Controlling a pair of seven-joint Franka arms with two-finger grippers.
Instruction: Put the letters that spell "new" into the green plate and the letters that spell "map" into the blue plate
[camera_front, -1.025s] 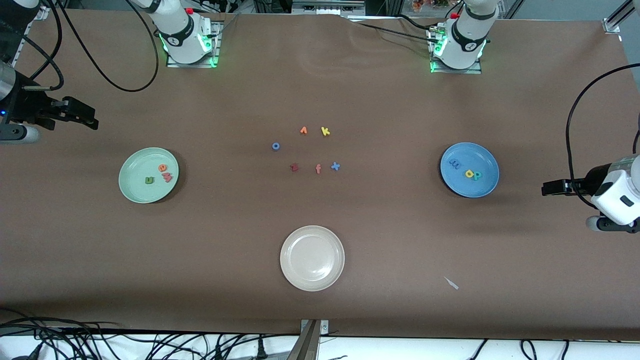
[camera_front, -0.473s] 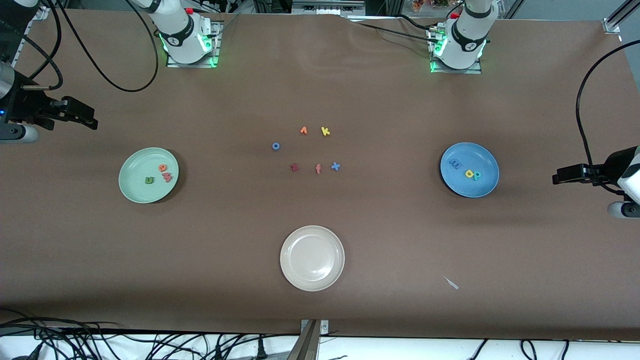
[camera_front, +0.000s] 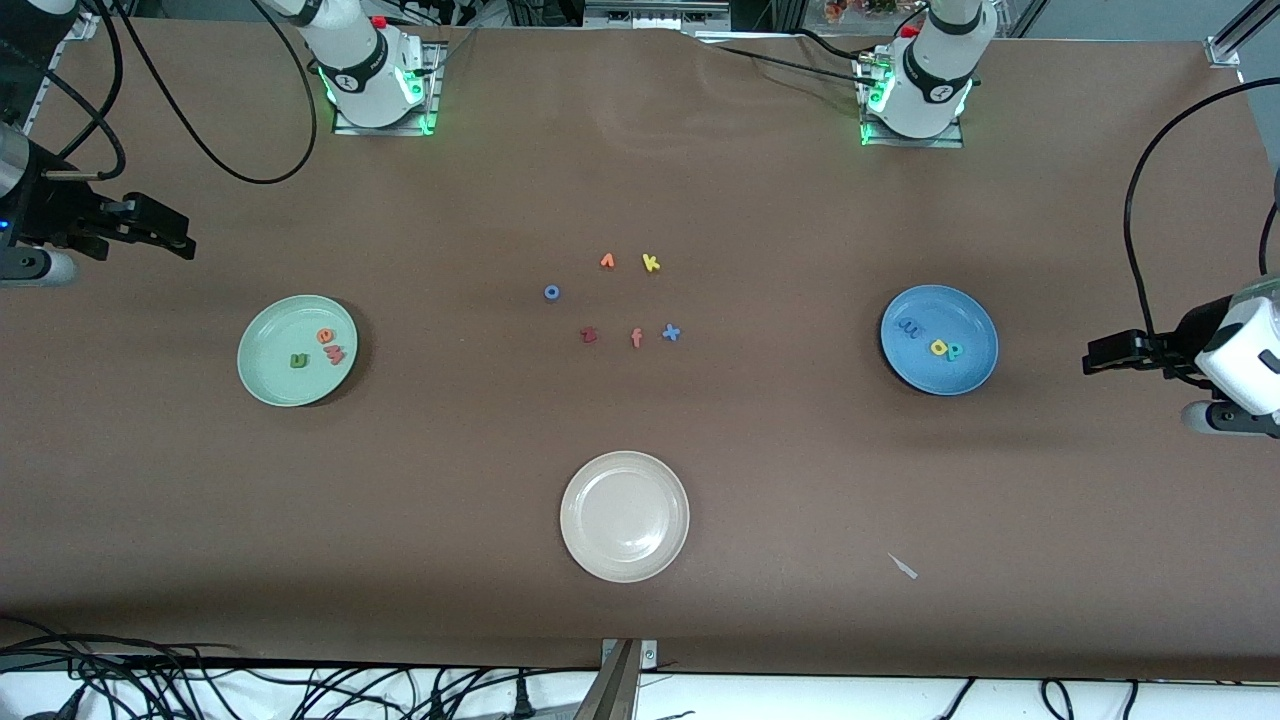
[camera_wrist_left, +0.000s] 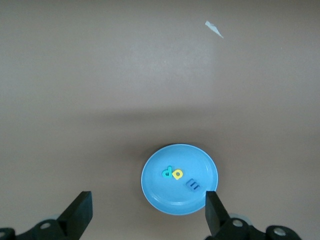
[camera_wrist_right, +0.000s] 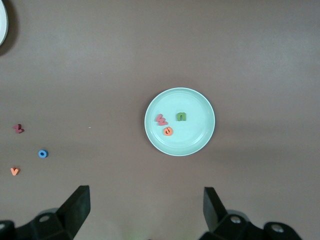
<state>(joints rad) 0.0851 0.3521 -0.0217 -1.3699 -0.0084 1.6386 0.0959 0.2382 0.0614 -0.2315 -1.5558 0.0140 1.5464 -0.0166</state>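
The green plate (camera_front: 270, 340) lies toward the right arm's end of the table. It holds the olive n (camera_front: 298, 360), orange e (camera_front: 326, 336) and pinkish w (camera_front: 336, 353). The blue plate (camera_front: 950, 310) lies toward the left arm's end with the blue m (camera_front: 909, 326), yellow a (camera_front: 938, 347) and teal p (camera_front: 955, 350) in it. My left gripper (camera_front: 1092, 356) hangs open and empty over bare table beside the blue plate (camera_wrist_left: 165, 200). My right gripper (camera_front: 185, 240) is open and empty over bare table, apart from the green plate (camera_wrist_right: 195, 135).
A cream-white plate (camera_front: 624, 515) sits near the front edge. In the table's middle lie several loose letters: orange v (camera_front: 607, 261), yellow k (camera_front: 651, 263), blue o (camera_front: 551, 292), dark red z (camera_front: 589, 335), salmon f (camera_front: 636, 338), blue x (camera_front: 671, 333). A white scrap (camera_front: 903, 566) lies nearby.
The left gripper drew away from the blue plate toward the table's end, then came back to about where it was. The right arm and all letters stayed put.
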